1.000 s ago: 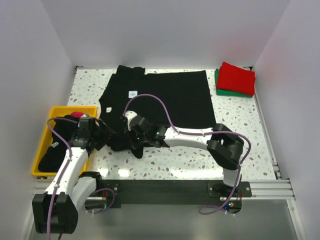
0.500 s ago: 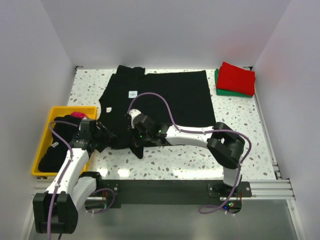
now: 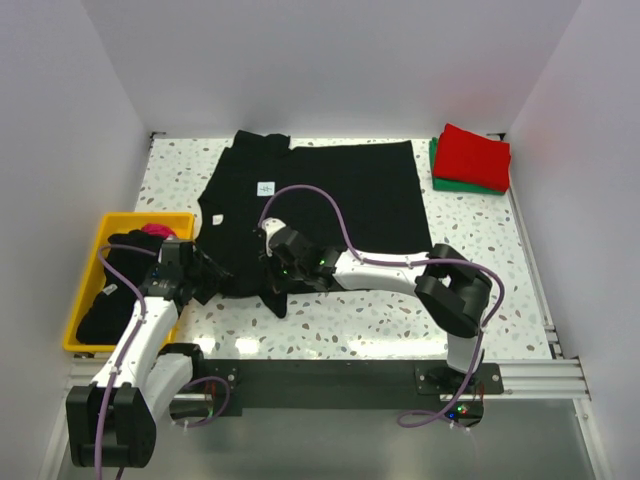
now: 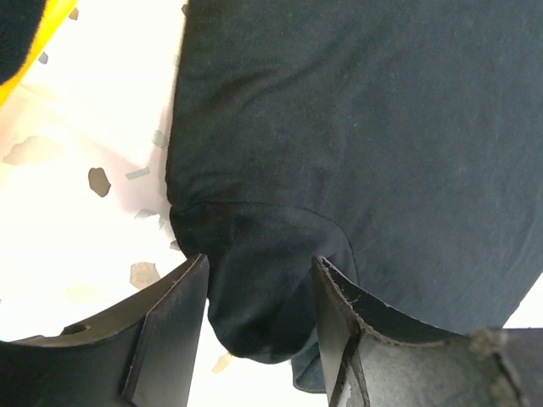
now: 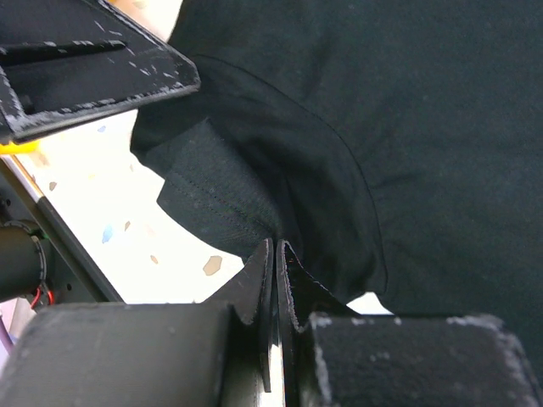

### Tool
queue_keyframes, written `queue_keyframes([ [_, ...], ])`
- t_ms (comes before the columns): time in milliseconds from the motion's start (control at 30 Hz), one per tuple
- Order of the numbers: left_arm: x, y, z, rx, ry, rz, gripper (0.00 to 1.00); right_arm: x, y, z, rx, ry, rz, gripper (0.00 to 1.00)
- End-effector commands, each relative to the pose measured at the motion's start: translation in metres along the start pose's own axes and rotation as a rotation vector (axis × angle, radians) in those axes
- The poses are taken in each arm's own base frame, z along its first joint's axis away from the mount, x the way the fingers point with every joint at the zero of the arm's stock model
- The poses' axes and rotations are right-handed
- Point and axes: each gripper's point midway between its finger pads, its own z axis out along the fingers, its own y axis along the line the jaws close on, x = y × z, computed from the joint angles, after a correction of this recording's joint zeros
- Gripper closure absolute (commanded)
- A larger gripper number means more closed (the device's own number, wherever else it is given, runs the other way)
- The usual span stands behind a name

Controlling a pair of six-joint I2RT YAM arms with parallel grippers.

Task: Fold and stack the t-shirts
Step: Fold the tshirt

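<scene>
The left claw (image 4: 259,264) stands part-open astride a sleeve of the plain black cloth t-shirt (image 3: 330,195). The right claw (image 5: 276,248), closed tight, meets the same sleeve's fold.

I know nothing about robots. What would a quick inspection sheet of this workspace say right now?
Surface: speckled table, partly covered.
Job's things: black t-shirt spread flat, neck label up; folded red t-shirt on folded green t-shirt, far right corner; black garment and pink garment in yellow bin.
Clutter: nothing seen.
Grippers: left gripper open, straddling the black t-shirt's near sleeve; right gripper shut at the same cloth, pinch uncertain.
Cables: purple cable loops over the black t-shirt.
Surroundings: plain white walls.
</scene>
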Motion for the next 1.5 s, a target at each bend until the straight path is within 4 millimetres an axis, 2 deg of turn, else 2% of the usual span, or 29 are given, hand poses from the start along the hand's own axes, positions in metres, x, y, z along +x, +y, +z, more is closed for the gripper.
queue_keyframes([
  [0, 0.004, 0.004, 0.000, -0.008, 0.013, -0.027, 0.44, -0.027, 0.005, -0.015, -0.019, -0.088, 0.022, 1.00],
  [233, 0.008, 0.008, 0.000, -0.026, 0.026, -0.039, 0.45, -0.031, -0.004, -0.014, -0.007, -0.098, 0.038, 1.00],
  [700, 0.015, 0.012, 0.003, -0.028, 0.054, -0.055, 0.44, -0.035, -0.007, -0.013, -0.011, -0.108, 0.054, 1.00],
  [933, 0.018, 0.003, 0.001, 0.031, 0.066, -0.043, 0.33, -0.038, -0.010, -0.013, -0.005, -0.113, 0.061, 1.00],
  [1067, 0.017, -0.003, 0.001, 0.066, 0.061, -0.027, 0.33, -0.039, -0.010, -0.012, -0.008, -0.114, 0.064, 1.00],
  [1267, 0.018, -0.005, 0.005, 0.087, 0.064, -0.028, 0.40, -0.039, -0.010, -0.014, -0.016, -0.111, 0.068, 1.00],
  [1467, 0.011, -0.013, 0.008, 0.105, 0.050, -0.021, 0.61, -0.033, -0.010, -0.015, -0.022, -0.098, 0.071, 1.00],
])
